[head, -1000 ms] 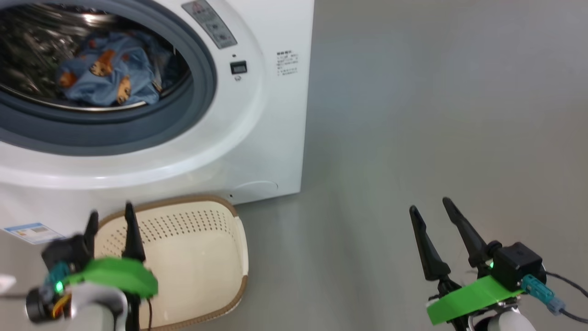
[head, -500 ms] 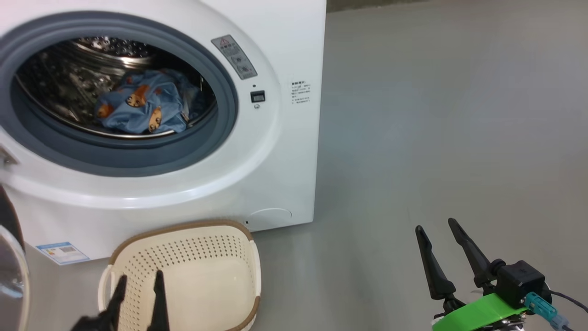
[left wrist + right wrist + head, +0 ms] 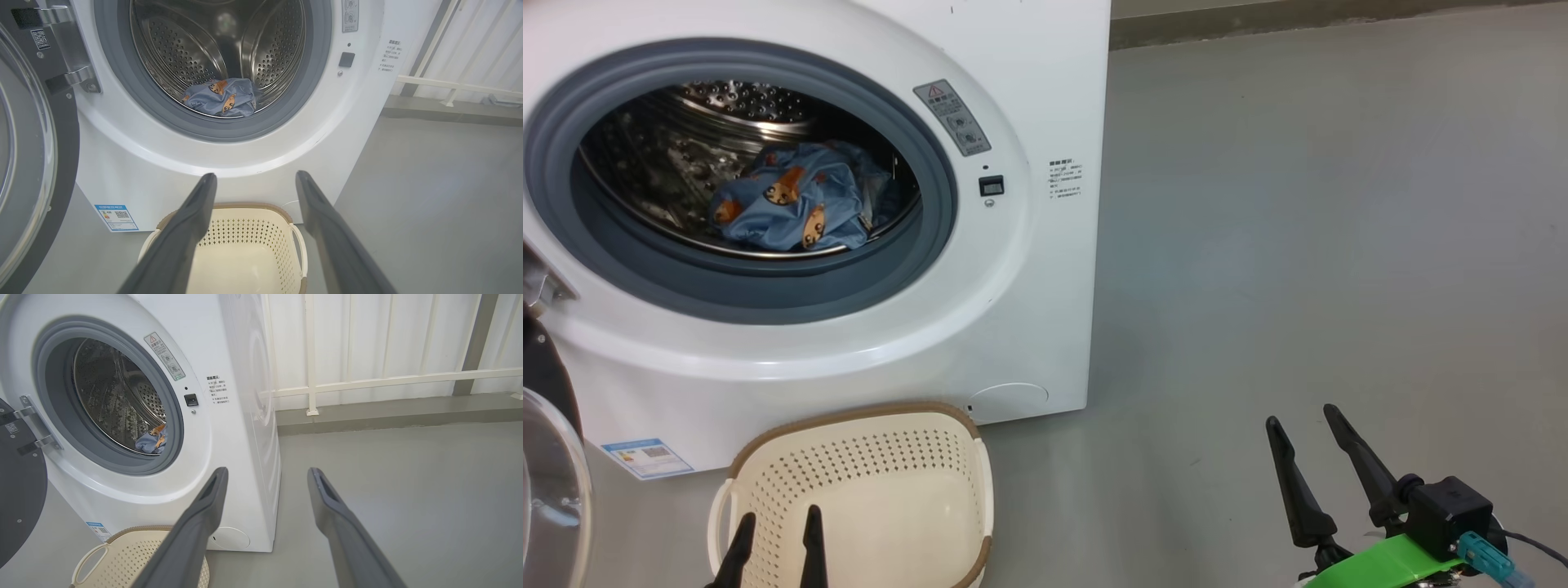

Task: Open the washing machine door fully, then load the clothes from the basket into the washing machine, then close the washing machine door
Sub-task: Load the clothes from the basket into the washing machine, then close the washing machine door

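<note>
Head view: clothes lie inside the washing machine; the basket on the floor is empty. The washing machine door stands open. The left gripper and right gripper gape wide, holding nothing. Only closing remains.

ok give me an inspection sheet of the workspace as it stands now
surface: smooth grey floor
job's things: washing machine door swung open at the left; clothes lying in the drum of the washing machine; basket on the floor in front, no clothes seen inside
clutter: nothing seen
grippers: left gripper open above the basket; right gripper open over the floor; both hold nothing
cables: dark cable with teal plug behind the right gripper
surroundings: white panelled wall with a white rail
</note>
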`<state>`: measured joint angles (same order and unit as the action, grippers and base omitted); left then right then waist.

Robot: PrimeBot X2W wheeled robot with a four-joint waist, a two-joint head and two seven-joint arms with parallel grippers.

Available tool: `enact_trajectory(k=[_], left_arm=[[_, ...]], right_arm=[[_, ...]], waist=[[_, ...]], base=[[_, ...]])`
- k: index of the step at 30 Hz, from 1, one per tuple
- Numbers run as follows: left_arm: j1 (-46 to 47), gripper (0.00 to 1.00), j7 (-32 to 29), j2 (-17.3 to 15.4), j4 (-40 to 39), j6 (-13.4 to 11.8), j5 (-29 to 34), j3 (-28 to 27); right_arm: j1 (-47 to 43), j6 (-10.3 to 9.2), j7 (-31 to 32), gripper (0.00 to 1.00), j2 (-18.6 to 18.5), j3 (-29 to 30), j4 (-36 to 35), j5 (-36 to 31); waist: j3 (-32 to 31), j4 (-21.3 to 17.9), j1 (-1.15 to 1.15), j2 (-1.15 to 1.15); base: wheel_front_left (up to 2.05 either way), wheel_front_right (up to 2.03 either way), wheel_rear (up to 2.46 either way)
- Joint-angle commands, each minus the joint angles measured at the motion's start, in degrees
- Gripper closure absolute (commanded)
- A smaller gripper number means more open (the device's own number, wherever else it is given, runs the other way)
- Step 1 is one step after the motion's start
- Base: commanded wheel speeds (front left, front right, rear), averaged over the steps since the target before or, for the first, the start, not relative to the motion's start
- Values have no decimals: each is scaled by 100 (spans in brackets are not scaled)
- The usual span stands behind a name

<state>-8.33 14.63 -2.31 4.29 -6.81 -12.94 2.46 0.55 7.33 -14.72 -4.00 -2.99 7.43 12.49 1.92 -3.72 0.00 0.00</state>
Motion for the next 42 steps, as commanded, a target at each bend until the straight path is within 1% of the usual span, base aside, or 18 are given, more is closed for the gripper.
enact_trajectory(k=[1,10,23,30,36,42], left_arm=[[78,0,37,-57,-174,-28,-24,-176],[77,0,37,-57,-229,-73,-44,-183],[98,0,37,-57,-247,-73,15,-192],[125,0,37,-57,-215,-159,60,-175],[146,0,37,-57,-188,-195,41,-138],[140,0,37,-57,-208,-217,37,-128]], right_arm=[[44,16,-28,0,-49,-130,-106,-80],[27,16,-28,0,-36,-101,-29,-86],[-1,16,-28,0,-11,-47,47,-118],[11,16,-28,0,2,-44,59,-103],[18,16,-28,0,-10,-46,64,-101],[35,16,-28,0,-8,-59,54,-106]], waist=[[3,7,0,0],[24,51,0,0],[34,142,0,0],[61,191,0,0],[75,233,0,0],[100,236,0,0]], base=[[0,0,0],[0,0,0],[0,0,0],[-6,6,0],[-86,86,0],[-165,165,0]])
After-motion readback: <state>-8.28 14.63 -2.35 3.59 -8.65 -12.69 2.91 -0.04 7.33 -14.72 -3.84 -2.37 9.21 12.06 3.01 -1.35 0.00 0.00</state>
